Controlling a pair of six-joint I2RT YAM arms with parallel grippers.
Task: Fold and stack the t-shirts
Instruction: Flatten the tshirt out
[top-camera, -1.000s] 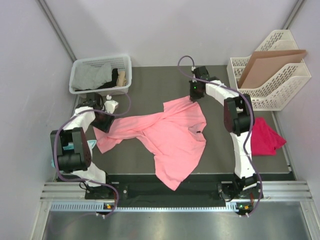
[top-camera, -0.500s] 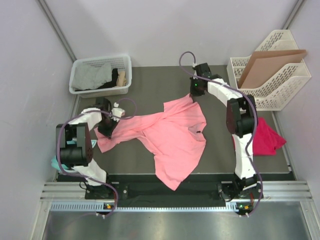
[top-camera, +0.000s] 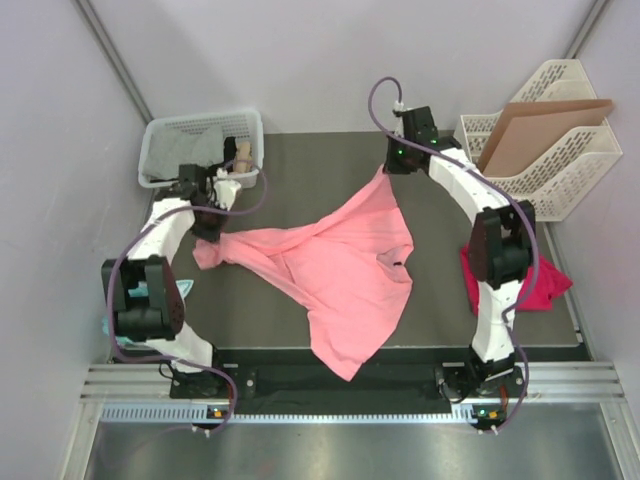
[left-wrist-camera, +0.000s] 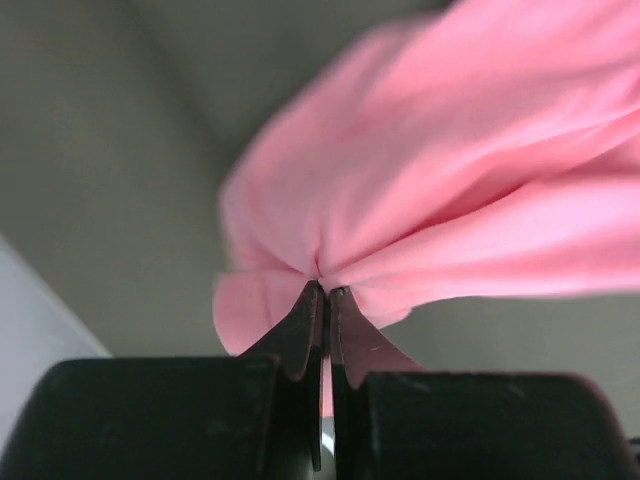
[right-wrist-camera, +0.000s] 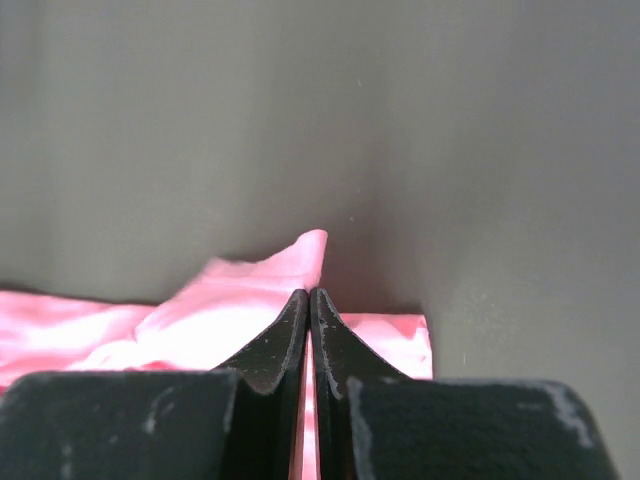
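The salmon-pink t-shirt (top-camera: 350, 265) lies stretched across the dark table, its small dark tag (top-camera: 397, 264) showing. My left gripper (top-camera: 207, 232) is shut on the shirt's bunched left end; in the left wrist view the cloth (left-wrist-camera: 450, 170) fans out from the closed fingertips (left-wrist-camera: 325, 291). My right gripper (top-camera: 389, 168) is shut on the shirt's far corner, and pink cloth (right-wrist-camera: 240, 290) lies pinched at its tips (right-wrist-camera: 308, 293). The magenta-red t-shirt (top-camera: 532, 278) sits crumpled at the right, partly behind the right arm.
A white basket (top-camera: 155, 135) holding grey cloth stands at the back left, close to the left arm. At the back right a white rack (top-camera: 575, 170) holds a brown cardboard sheet (top-camera: 535, 130). A teal object (top-camera: 108, 326) peeks out at the left edge.
My left gripper shut on the shirt's left end and drew it toward the back left. My right gripper lifted its corner higher, pulling the shirt tauter between them.
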